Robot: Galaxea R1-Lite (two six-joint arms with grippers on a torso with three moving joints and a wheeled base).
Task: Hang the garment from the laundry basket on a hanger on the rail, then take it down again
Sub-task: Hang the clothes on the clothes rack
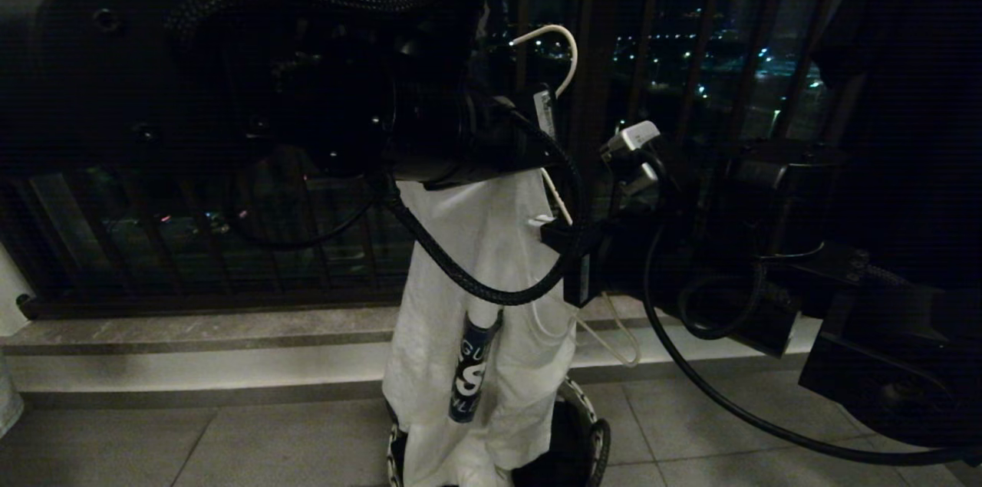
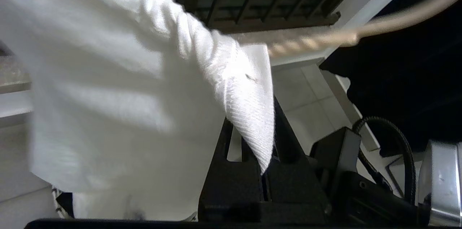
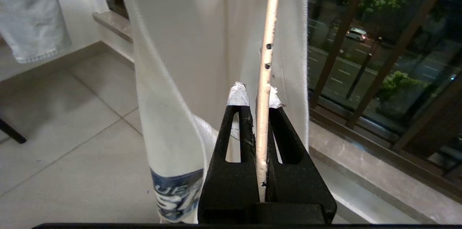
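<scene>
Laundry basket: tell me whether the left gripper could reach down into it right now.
Probably not. The left gripper is shut on the T-shirt, whose hanging cloth drapes over the laundry basket opening; it would have to let go first.

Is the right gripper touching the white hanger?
Touching. The right wrist view shows the right gripper shut on the hanger, its wire pinched between both fingers.

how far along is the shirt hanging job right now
Done: the T-shirt is lifted out, though its hem hangs down into the laundry basket. In hand: the left tool is shut on the shirt's ribbed edge, and the right tool is shut on the white wire hanger, beside the cloth. Left: whether the hanger is inside the shirt is unclear; hooking it on the rail, which is not in view, and taking it down remain.
</scene>
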